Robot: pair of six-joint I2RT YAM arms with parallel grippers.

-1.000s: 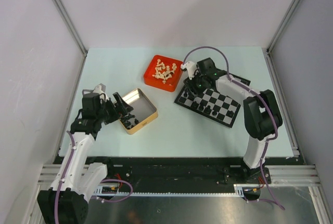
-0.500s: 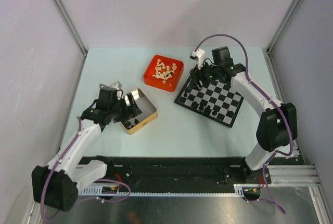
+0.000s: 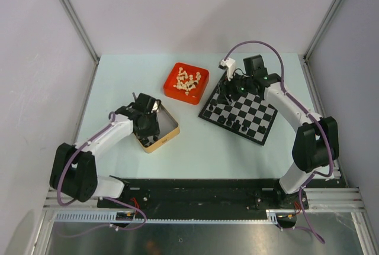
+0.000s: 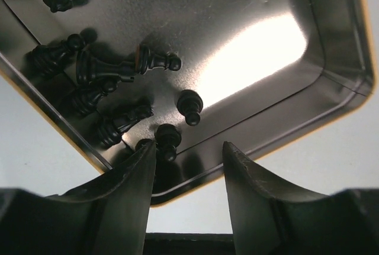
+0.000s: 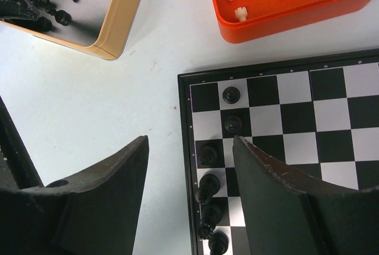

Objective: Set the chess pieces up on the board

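Over tin (image 4: 337, 83): left gripper (image 4: 189, 147) parted, black pawn (image 4: 167, 141) beside one finger (not clamped).
Over board (image 5: 331, 119) edge: right gripper (image 5: 189, 139) parted, holding nothing.

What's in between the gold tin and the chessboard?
Nothing at all: only bare table lies between the tin and the chessboard, as the top view and the right wrist view both show.

A pale mint bench (image 3: 195, 148) fills the middle of the enclosure, backed by plain white walls (image 3: 195, 6). Slanted aluminium posts (image 3: 73, 17) mark the corners, and a black rail (image 3: 201, 189) edges the near side. Lighting is soft, even.
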